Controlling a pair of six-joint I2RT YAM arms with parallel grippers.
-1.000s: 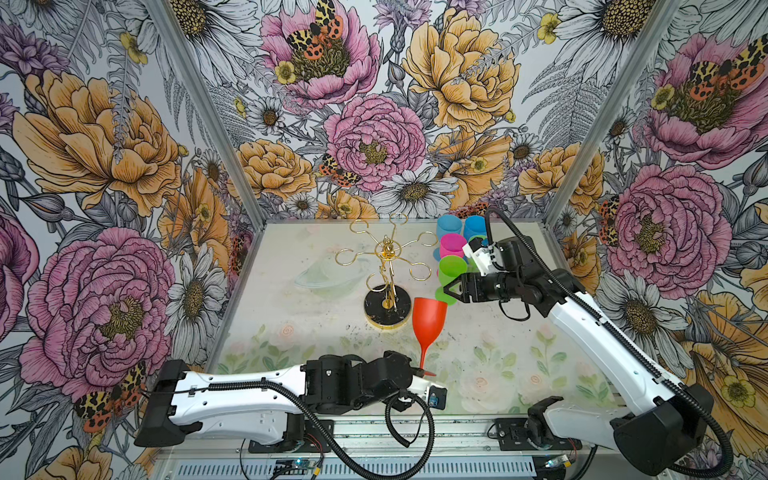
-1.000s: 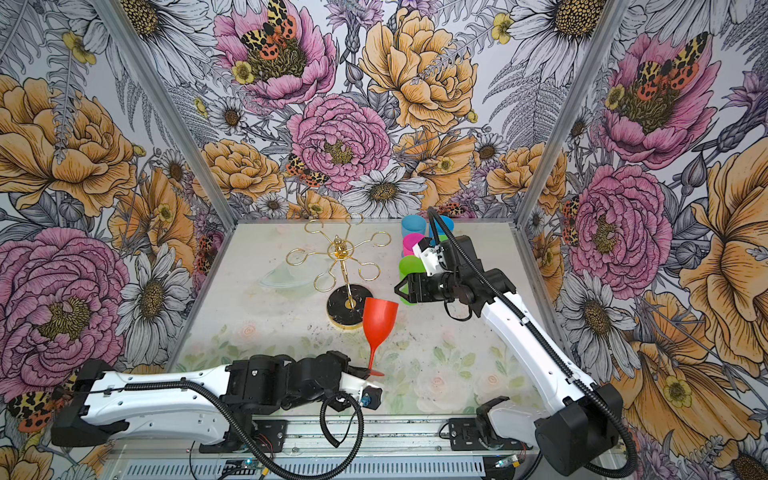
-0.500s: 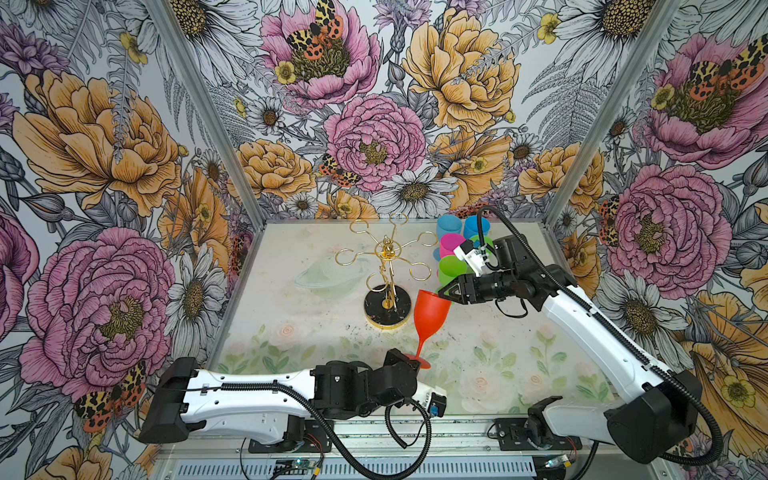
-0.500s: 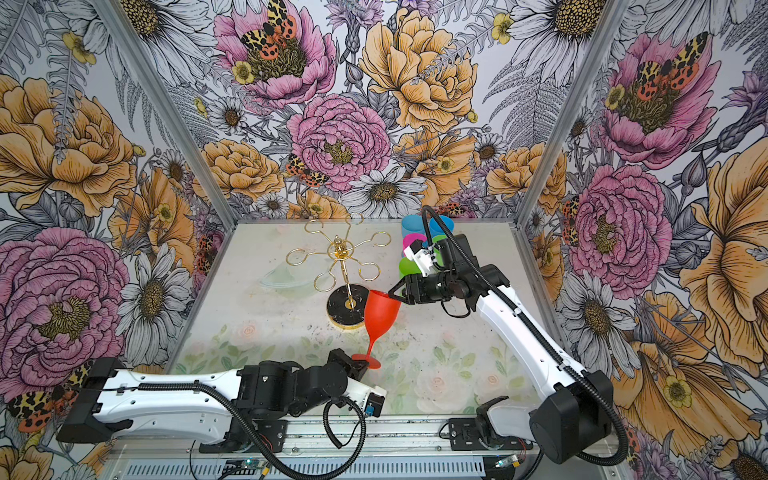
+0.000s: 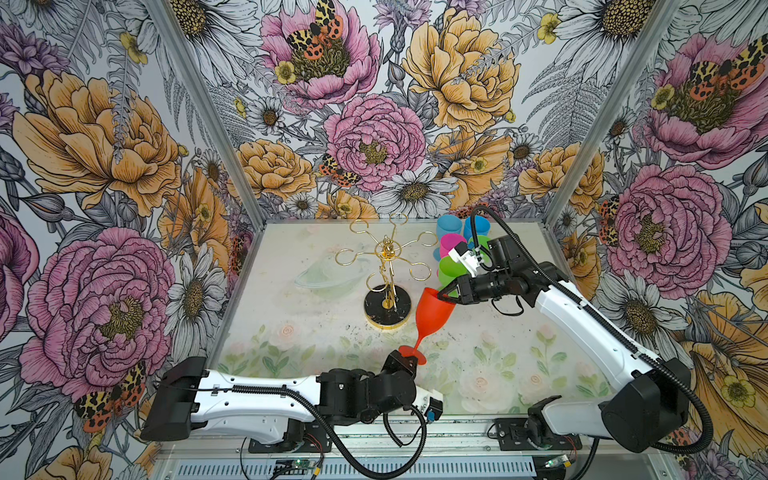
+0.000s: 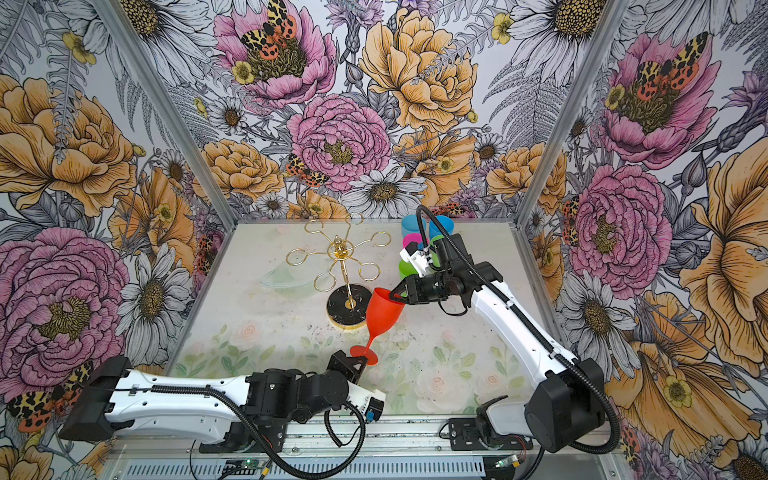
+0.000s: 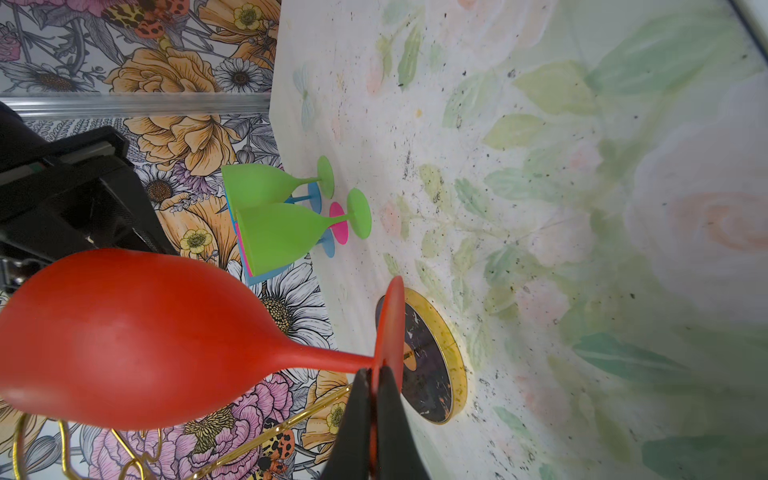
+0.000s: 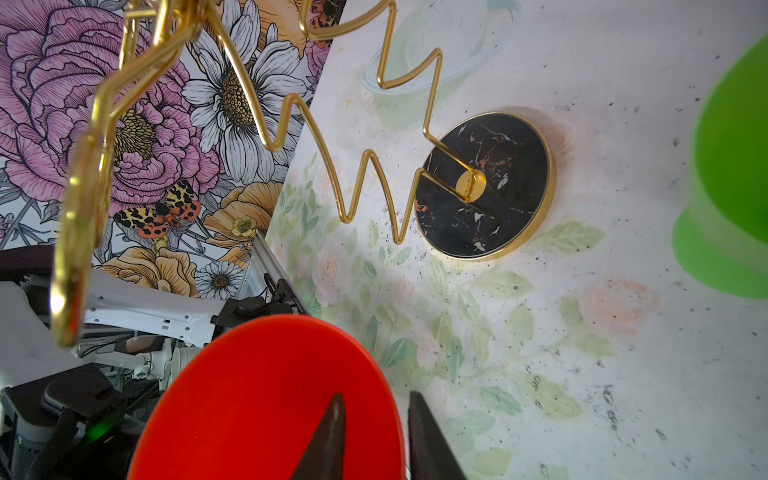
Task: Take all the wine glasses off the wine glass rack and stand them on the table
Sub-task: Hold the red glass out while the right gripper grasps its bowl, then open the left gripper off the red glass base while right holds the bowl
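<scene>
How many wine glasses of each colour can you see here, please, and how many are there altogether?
Red wine glass: 1
Green wine glasses: 2
Blue wine glasses: 2
Pink wine glass: 1
Total: 6

Looked a robot test cell rather than a home: closed in on three sides by flower-printed panels (image 5: 374, 124) between bare metal posts (image 5: 211, 120), floored with a pale printed surface (image 5: 498, 365), with left arm (image 5: 249, 399) and right arm (image 5: 582, 324) mounted on a front rail (image 5: 457, 432).
</scene>
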